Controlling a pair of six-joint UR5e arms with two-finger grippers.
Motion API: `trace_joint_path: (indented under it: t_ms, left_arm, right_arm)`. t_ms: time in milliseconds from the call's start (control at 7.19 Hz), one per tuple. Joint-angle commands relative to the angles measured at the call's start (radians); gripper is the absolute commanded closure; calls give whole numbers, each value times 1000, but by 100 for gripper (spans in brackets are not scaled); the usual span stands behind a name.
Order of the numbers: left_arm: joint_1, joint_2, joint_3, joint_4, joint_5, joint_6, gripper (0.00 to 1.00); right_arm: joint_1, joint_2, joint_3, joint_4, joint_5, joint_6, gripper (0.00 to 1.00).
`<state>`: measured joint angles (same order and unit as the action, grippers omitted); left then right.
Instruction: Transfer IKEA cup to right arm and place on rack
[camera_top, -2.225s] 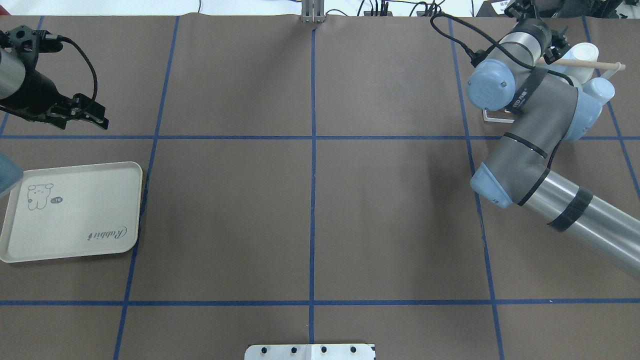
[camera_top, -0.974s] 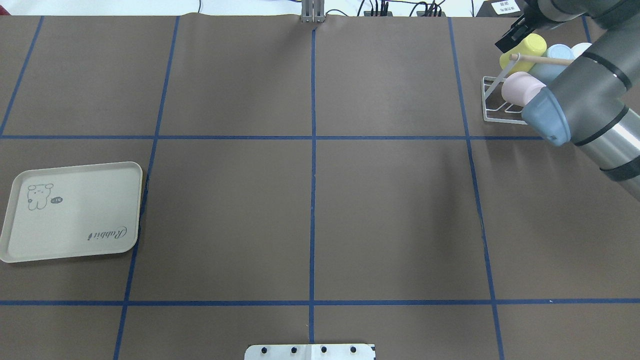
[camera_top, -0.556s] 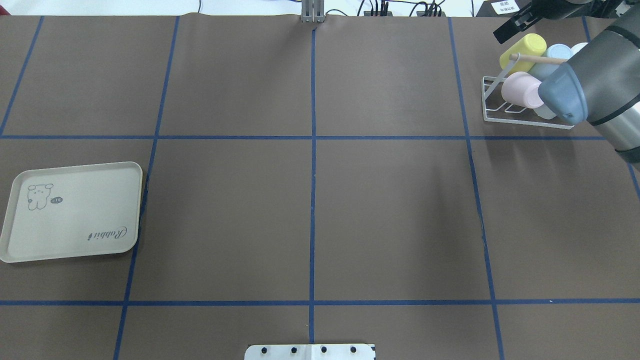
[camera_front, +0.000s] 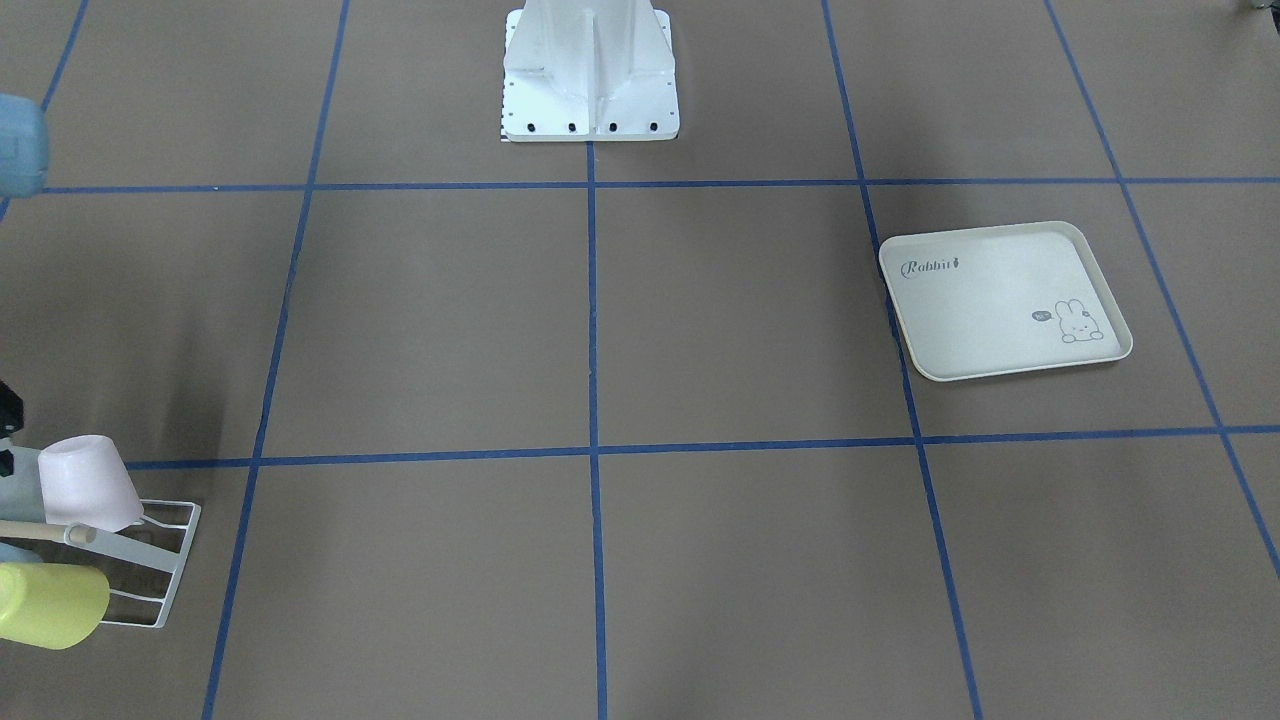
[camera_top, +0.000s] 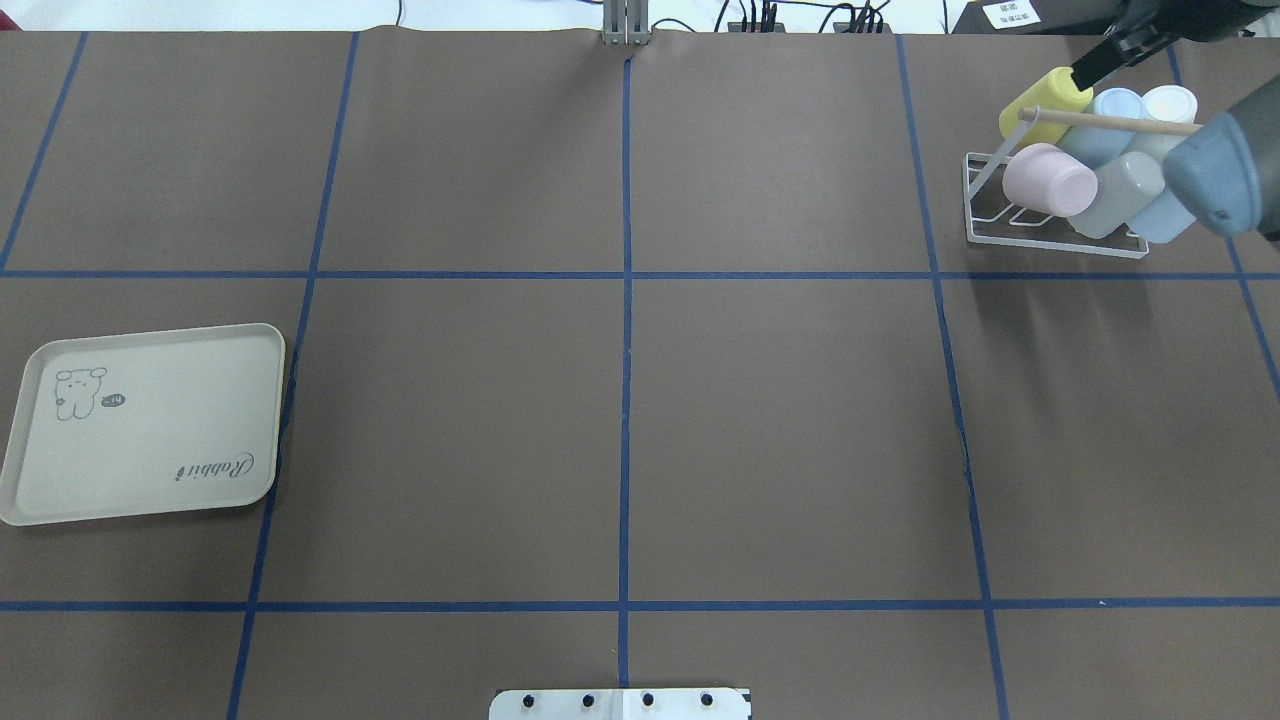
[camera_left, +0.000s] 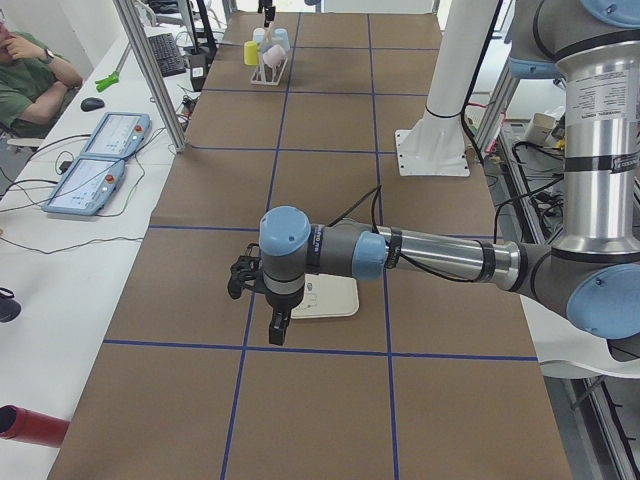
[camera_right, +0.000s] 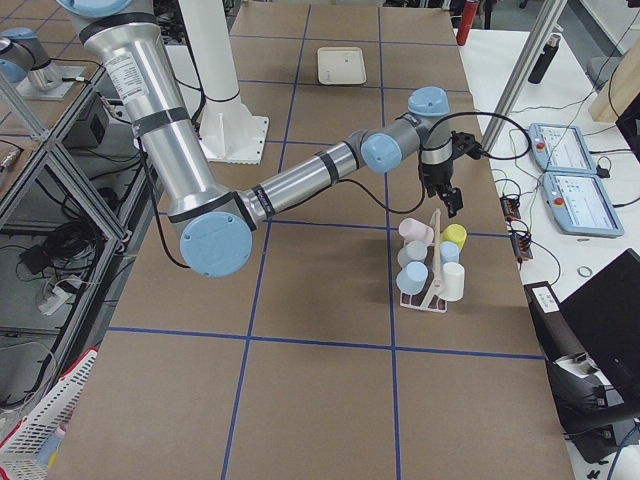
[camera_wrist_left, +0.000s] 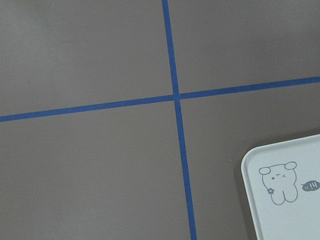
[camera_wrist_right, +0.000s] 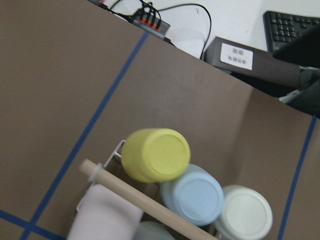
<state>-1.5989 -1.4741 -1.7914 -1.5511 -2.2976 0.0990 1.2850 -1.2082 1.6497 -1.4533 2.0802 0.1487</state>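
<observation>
- Six cups sit on the rack (camera_top: 985, 236) at the far right corner of the tabletop (camera_top: 780, 400). A yellow cup (camera_top: 1040, 98), a light-blue cup (camera_top: 1108, 115) and a white cup (camera_top: 1168, 105) fill the far row. A pink cup (camera_top: 1050, 180), a grey cup (camera_top: 1125, 185) and a blue cup (camera_top: 1165, 215) fill the near row.
- A wooden dowel (camera_top: 1110, 122) runs across above them.
- The right arm (camera_top: 1215, 170) holds its pincer (camera_top: 1092, 65) just above the yellow cup. It grips nothing, and its fingers are wide apart.
- The left pincer (camera_left: 277, 328) hangs pointing down at the tabletop's left end, just beside the rabbit-print tray (camera_top: 150, 420). I cannot tell how wide it is.
</observation>
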Motion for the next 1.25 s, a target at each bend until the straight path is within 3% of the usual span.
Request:
trace_joint_path:
  t_ms: [0, 278, 556, 1113]
  left_arm:
    - [-19, 55, 7, -16, -3, 39, 0]
    - [-22, 86, -40, -1, -2, 31, 0]
    - [-26, 103, -40, -9, -3, 24, 0]
    - [-27, 104, -59, -14, -16, 33, 0]
  right_arm:
    - [141, -130, -83, -5, 128, -210, 0]
    - [279, -288, -125, -4, 261, -281, 0]
    - [323, -422, -113, 4, 296, -275, 0]
    - [321, -438, -44, -2, 291, -149, 0]
